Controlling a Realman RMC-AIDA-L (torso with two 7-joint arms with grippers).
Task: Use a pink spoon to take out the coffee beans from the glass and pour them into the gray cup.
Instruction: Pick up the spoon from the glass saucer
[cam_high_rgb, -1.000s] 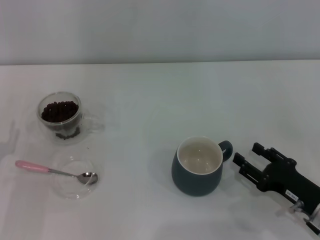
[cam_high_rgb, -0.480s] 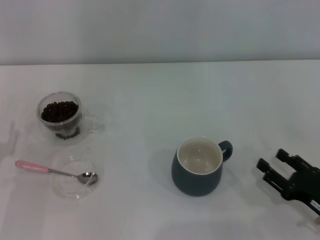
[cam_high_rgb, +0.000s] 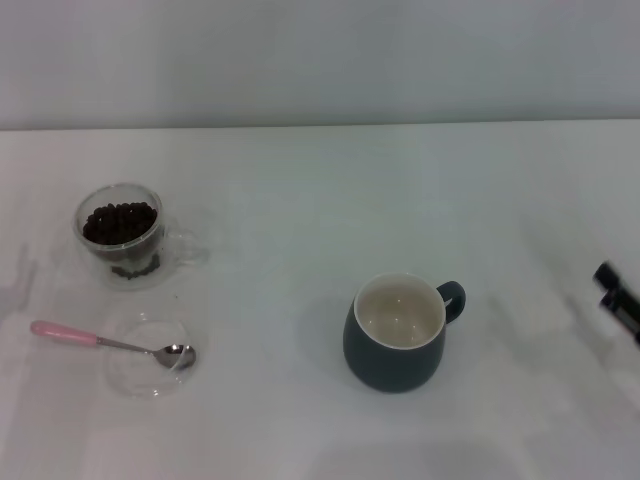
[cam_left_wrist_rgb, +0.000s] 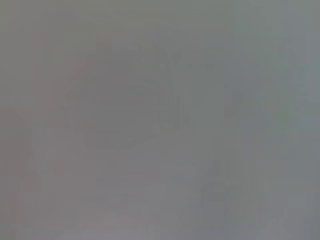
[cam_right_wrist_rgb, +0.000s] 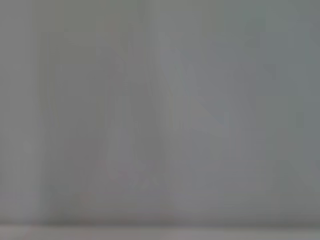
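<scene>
The pink spoon (cam_high_rgb: 108, 343) lies at the left front of the white table, its silver bowl resting in a shallow clear dish (cam_high_rgb: 149, 355). Behind it stands the glass (cam_high_rgb: 122, 234), holding the coffee beans (cam_high_rgb: 120, 222). The gray cup (cam_high_rgb: 398, 332) stands at centre right with its handle pointing right and its off-white inside showing no beans. Only the black fingertips of my right gripper (cam_high_rgb: 618, 299) show at the far right edge, well apart from the cup. My left gripper is out of view. Both wrist views show only a plain grey blur.
The white table (cam_high_rgb: 300, 200) runs back to a pale wall. A wide stretch of bare tabletop lies between the glass and the gray cup.
My right gripper has drawn back to the right, from beside the cup's handle to the frame's edge. The spoon, glass and cup have not moved.
</scene>
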